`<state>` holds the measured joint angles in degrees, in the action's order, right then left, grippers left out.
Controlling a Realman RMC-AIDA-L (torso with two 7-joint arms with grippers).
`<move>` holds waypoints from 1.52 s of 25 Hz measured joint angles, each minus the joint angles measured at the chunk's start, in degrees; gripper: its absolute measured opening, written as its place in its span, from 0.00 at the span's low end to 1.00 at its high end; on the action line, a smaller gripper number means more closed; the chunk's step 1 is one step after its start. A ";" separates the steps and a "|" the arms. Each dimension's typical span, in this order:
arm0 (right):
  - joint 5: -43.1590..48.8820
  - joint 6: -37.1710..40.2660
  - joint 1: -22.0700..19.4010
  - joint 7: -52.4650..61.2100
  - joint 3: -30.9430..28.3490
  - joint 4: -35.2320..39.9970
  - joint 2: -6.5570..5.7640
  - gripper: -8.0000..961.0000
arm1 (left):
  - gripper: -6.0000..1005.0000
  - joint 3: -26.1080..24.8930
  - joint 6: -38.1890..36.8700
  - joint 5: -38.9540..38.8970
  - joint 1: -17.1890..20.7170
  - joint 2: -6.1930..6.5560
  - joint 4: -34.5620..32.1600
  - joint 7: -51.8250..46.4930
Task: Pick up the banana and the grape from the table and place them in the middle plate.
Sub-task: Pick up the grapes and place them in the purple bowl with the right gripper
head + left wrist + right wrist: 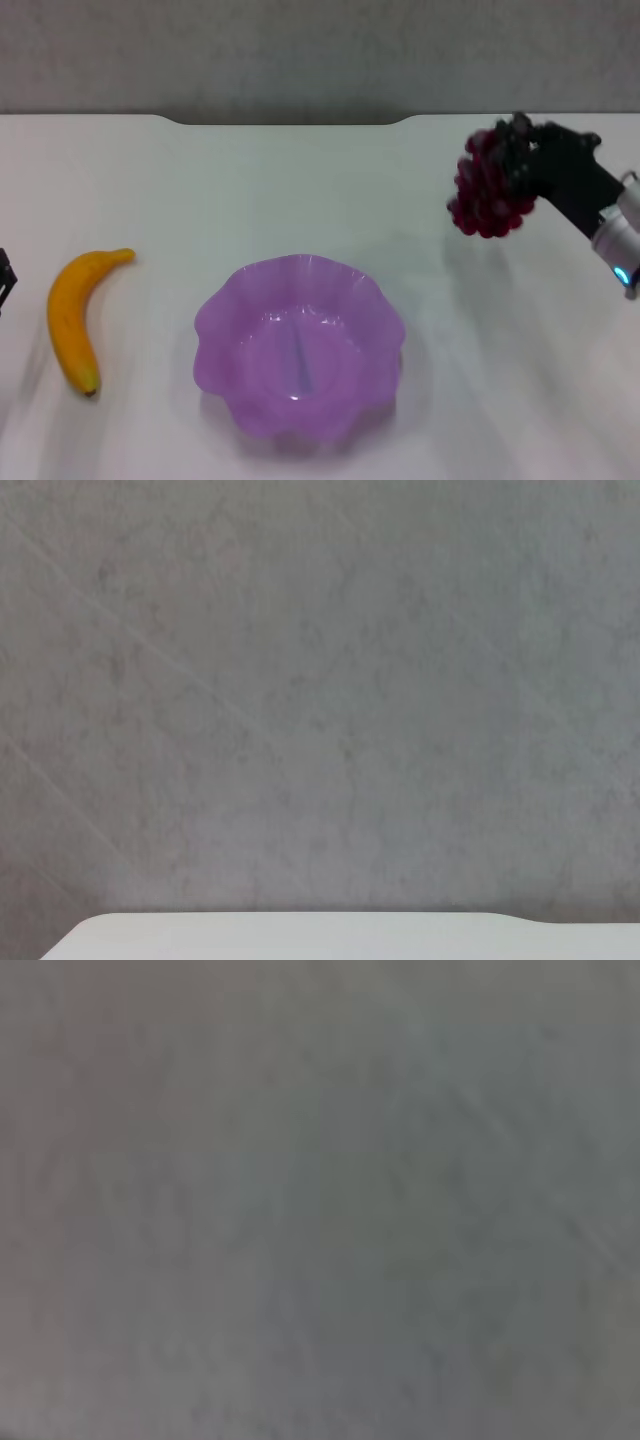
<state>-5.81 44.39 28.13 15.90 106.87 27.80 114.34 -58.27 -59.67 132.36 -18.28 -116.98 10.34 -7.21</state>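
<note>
In the head view the banana [72, 320] lies on the white table [300, 190] at the left, its dark tip toward me. The middle plate [298, 347], translucent purple with a wavy rim, stands empty at the front centre. My right gripper [512, 152] is shut on the grape [487, 190] and holds the dark red bunch in the air above the table's right side, to the right of and beyond the plate. Only a dark sliver of my left gripper [4, 280] shows at the left edge, just left of the banana. The wrist views show none of these things.
The table's far edge [290, 120] meets a grey wall. The left wrist view shows that wall above a strip of the table's edge [300, 935]. The right wrist view shows only a grey surface.
</note>
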 joint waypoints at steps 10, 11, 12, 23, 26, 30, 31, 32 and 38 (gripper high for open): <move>13.45 -0.40 -0.43 1.53 -1.26 10.71 0.41 0.18 | 0.86 -0.22 2.91 -0.41 -0.44 0.04 -0.06 0.00; 14.88 -0.39 -0.24 2.39 -0.80 11.11 0.48 0.18 | 0.86 -0.13 2.97 -0.41 -0.53 0.03 -0.04 0.00; 16.19 -0.33 -0.04 3.54 -0.14 11.44 0.58 0.18 | 0.86 -0.03 3.00 -0.41 -0.57 0.01 -0.01 0.00; 24.59 -0.79 1.93 14.63 9.48 10.30 0.71 0.17 | 0.86 0.00 3.07 -0.43 -0.65 -0.08 0.03 0.00; 24.61 -0.85 2.73 16.25 10.96 7.44 0.71 0.17 | 0.86 0.00 3.07 -0.43 -0.66 -0.09 0.03 0.00; 24.63 -0.88 4.80 18.80 12.26 2.84 0.72 0.17 | 0.86 0.00 3.03 -0.38 -0.79 -0.10 0.03 0.00; 24.64 -0.89 5.15 19.16 12.63 2.00 0.76 0.17 | 0.86 0.00 3.02 -0.28 -0.90 -0.10 0.03 0.00; 24.65 -1.02 5.26 19.27 12.79 1.67 0.79 0.17 | 0.86 0.00 3.01 -0.21 -0.96 -0.09 0.03 0.00; 24.59 -5.62 5.80 19.41 13.82 2.70 1.03 0.17 | 0.86 0.00 2.99 -0.05 -1.05 -0.09 0.32 0.00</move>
<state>18.78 38.77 33.92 35.31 120.69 30.50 115.36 -58.27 -56.68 132.30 -19.33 -117.07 10.66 -7.20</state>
